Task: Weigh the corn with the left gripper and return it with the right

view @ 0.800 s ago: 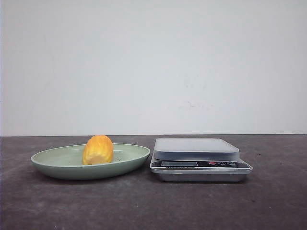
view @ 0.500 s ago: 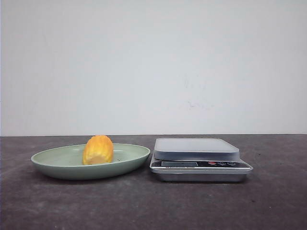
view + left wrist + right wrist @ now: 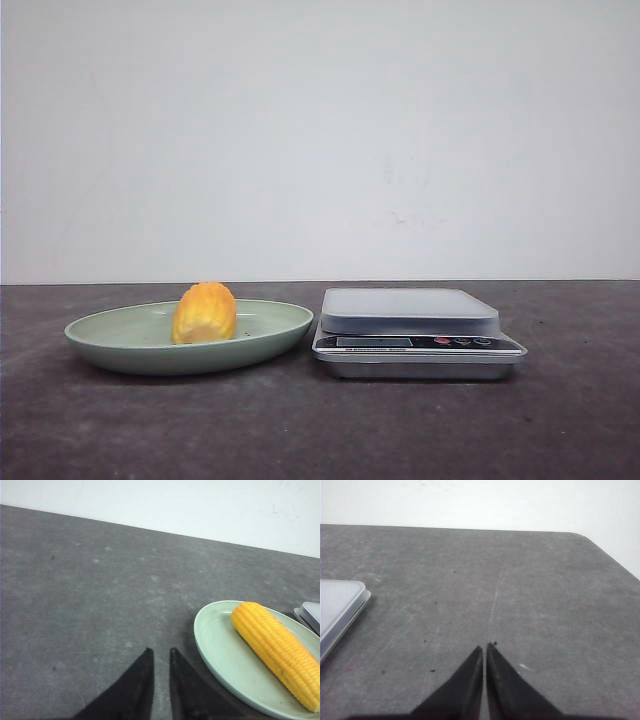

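Note:
The corn [image 3: 205, 313] is a yellow-orange cob lying in a pale green plate [image 3: 110, 338] at the left of the table. In the left wrist view the corn [image 3: 277, 650] lies lengthwise in the plate [image 3: 220, 652]. My left gripper [image 3: 161, 651] hangs over bare table just beside the plate's rim, short of the corn, its jaws a narrow gap apart and empty. My right gripper [image 3: 485, 646] is shut and empty over bare table, away from the scale. Neither gripper shows in the front view.
A silver digital scale [image 3: 410, 312] with a flat top stands right of the plate, close to it. Its corner shows in the left wrist view [image 3: 311, 616] and the right wrist view [image 3: 337, 605]. A white wall stands behind the dark grey table.

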Controlling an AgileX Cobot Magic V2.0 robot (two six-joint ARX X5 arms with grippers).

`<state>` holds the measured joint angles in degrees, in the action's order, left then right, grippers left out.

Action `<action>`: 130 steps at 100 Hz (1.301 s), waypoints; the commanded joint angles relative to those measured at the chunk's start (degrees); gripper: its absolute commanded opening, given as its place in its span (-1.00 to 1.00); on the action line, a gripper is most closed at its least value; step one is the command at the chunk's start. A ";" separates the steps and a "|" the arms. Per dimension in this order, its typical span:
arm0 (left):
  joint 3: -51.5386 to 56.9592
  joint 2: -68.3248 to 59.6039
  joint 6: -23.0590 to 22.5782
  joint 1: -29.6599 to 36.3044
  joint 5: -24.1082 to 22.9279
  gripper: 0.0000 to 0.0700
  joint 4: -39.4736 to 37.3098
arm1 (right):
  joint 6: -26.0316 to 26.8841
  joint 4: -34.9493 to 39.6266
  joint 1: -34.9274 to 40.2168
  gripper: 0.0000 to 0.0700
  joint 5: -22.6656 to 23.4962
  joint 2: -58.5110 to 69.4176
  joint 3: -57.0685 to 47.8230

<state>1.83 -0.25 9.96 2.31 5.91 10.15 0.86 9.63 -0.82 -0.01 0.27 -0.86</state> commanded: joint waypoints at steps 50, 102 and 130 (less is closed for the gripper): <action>-1.03 0.07 -0.66 -0.04 -0.07 -0.96 0.22 | -0.22 -0.70 -0.11 -0.99 -0.02 -0.02 0.13; -1.03 0.07 -0.66 -0.04 -0.07 -0.96 0.22 | 0.00 -0.66 -0.07 -0.99 0.00 -0.02 0.13; -1.03 0.07 -0.50 -0.04 -0.07 -0.96 -1.20 | 0.00 -1.75 -0.07 -0.99 0.00 -0.02 0.11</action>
<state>1.83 -0.25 9.82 2.31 5.91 10.04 0.86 9.37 -0.80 -0.01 0.27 -0.86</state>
